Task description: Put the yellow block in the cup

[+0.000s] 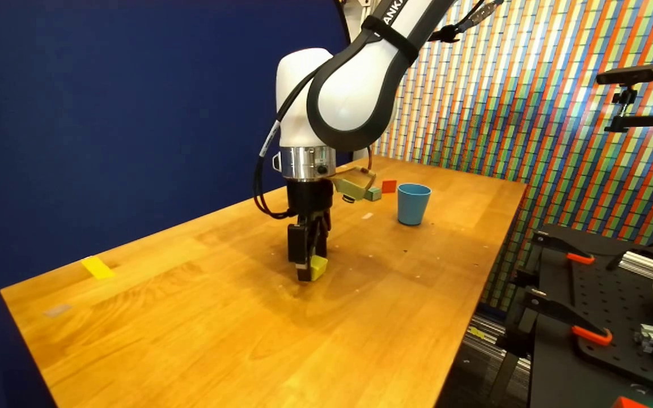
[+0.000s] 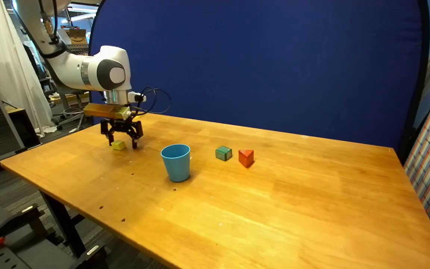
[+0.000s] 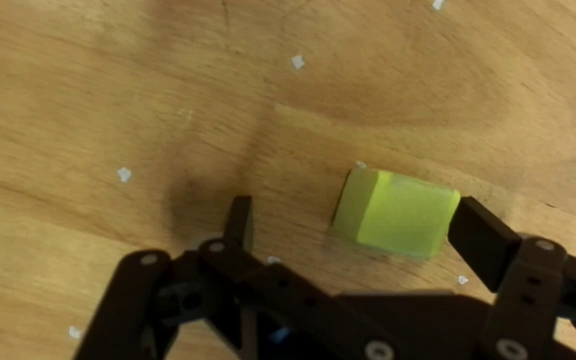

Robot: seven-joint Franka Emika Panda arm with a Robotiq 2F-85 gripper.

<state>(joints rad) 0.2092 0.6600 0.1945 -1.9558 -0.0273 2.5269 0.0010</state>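
Jaws were held spread low over the worktop [image 2: 293, 209], the block [image 3: 402, 216] on it bracketed off-centre between them, presumably so it could be pinched, while the cup [image 2: 178, 167] was stood upright well apart, mouth up, likely to receive the drop.

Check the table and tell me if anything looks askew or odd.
Two small things. In the wrist view, the yellow block sits off-centre between the open jaws, close by one and with a wide gap to the other. Pale flecks also dot the wood tabletop; what they are I cannot tell.
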